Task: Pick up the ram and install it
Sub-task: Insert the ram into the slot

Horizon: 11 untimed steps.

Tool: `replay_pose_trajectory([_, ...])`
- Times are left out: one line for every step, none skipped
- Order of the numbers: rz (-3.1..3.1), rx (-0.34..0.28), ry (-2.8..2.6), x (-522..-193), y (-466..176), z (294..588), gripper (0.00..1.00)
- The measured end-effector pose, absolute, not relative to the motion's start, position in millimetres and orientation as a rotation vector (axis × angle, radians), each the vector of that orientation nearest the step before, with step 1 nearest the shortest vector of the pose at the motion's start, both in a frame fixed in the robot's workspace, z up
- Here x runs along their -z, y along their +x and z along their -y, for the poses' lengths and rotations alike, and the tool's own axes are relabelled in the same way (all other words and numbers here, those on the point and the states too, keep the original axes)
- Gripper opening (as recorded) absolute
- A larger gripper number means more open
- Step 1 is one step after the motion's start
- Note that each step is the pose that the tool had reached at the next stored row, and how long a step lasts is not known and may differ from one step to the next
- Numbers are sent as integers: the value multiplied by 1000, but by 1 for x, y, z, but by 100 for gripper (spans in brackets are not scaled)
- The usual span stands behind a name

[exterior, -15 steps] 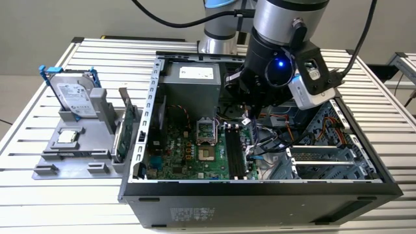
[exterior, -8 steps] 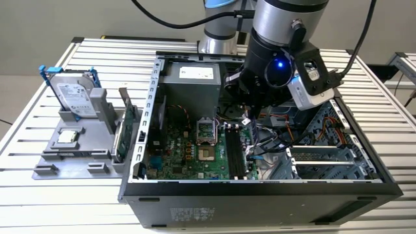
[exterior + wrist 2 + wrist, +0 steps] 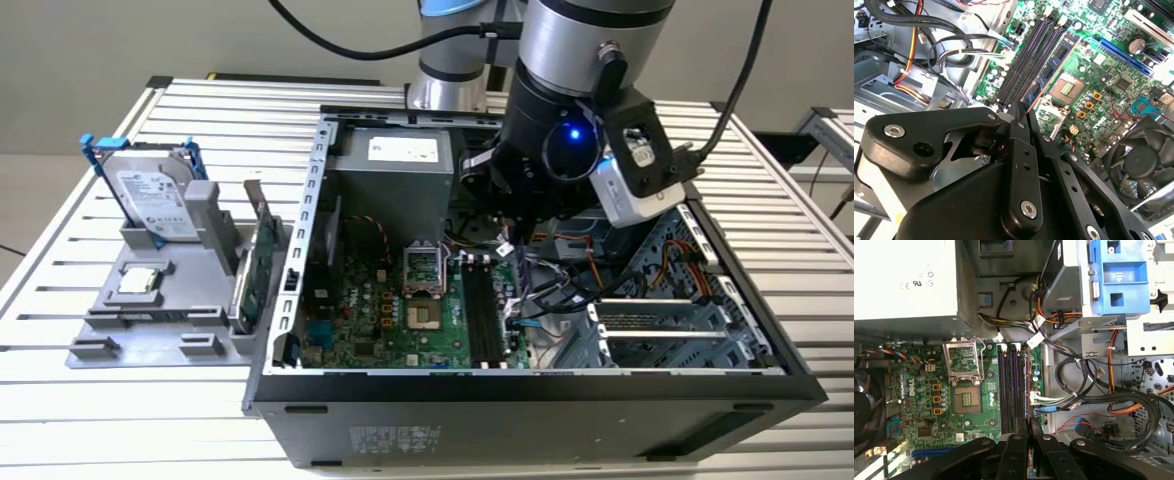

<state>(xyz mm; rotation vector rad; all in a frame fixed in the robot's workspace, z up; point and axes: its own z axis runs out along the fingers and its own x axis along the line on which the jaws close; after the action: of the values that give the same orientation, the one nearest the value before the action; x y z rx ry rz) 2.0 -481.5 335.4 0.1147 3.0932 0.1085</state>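
The ram (image 3: 1051,70) is a thin dark board with chips and an orange-lit edge. It reaches from my fingertips towards the motherboard. My gripper (image 3: 1021,107) is shut on it. In the first wrist view the ram (image 3: 1027,385) shows edge-on, in line with the black memory slots (image 3: 1009,385) and at their side nearest the cables; my gripper (image 3: 1029,426) pinches its near end. Whether it sits in a slot I cannot tell. In the exterior view the arm (image 3: 574,140) reaches down into the open computer case (image 3: 534,385), above the memory slots (image 3: 483,310).
A silver power supply (image 3: 904,280), the processor socket (image 3: 965,400) and a fan (image 3: 1139,165) surround the slots. Cable bundles (image 3: 1079,385) and a blue drive cage (image 3: 1116,280) lie close by. A grey holder on the exterior view's left carries a hard drive (image 3: 154,200), a processor chip (image 3: 140,282) and a green card (image 3: 260,260).
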Motion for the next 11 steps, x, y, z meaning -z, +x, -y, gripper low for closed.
replay_pose_trajectory([-3093,-109,115,-335,2,482,0])
replay_pose_trajectory([-3093,-109,115,-335,2,482,0])
replay_pose_trajectory([-3093,-109,115,-335,2,482,0])
replay_pose_trajectory([-3093,-109,115,-335,2,482,0])
replay_pose_trajectory([-3093,-109,115,-335,2,482,0])
replay_pose_trajectory([-3093,-110,115,-334,2,482,0])
replay_pose_trajectory([-3093,-110,115,-334,2,482,0])
replay_pose_trajectory([-3093,-109,115,-333,2,482,0])
replay_pose_trajectory([-3093,-109,115,-333,2,482,0])
replay_pose_trajectory([-3093,-109,115,-332,2,482,0])
replay_pose_trajectory([-3093,-109,115,-331,2,482,0])
